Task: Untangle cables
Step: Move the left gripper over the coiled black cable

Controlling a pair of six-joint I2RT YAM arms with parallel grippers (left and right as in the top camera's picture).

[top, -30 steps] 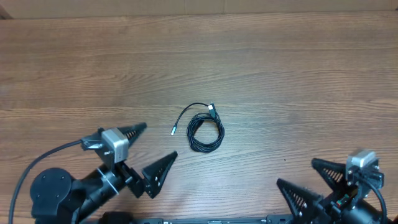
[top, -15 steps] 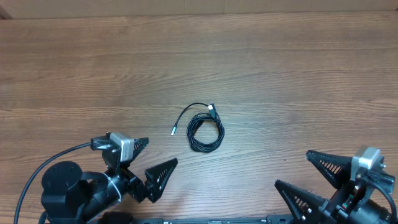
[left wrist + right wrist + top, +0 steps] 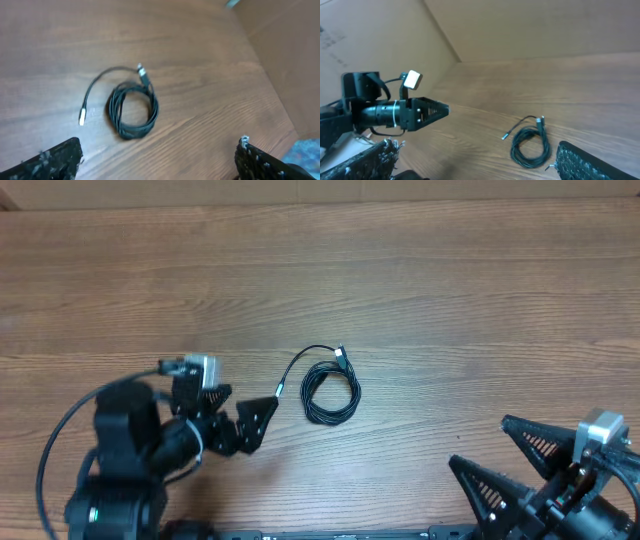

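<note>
A thin black cable (image 3: 330, 390) lies coiled in a small ring at the middle of the wooden table, with one loose end arcing left to a pale plug tip (image 3: 279, 389) and a second plug at the top of the coil. It also shows in the left wrist view (image 3: 132, 111) and the right wrist view (image 3: 531, 146). My left gripper (image 3: 247, 416) is open and empty, just left of the coil, with its fingers pointing toward it. My right gripper (image 3: 497, 459) is open and empty at the front right, well away from the cable.
The wooden table (image 3: 450, 300) spreads all round the coil. A brown cardboard wall (image 3: 530, 25) stands behind the table's far edge. The left arm's thick black wire (image 3: 60, 440) loops at the front left.
My left gripper has swung down and forward, closer to the cable's pale plug tip. The right arm has risen slightly. The cable has not moved.
</note>
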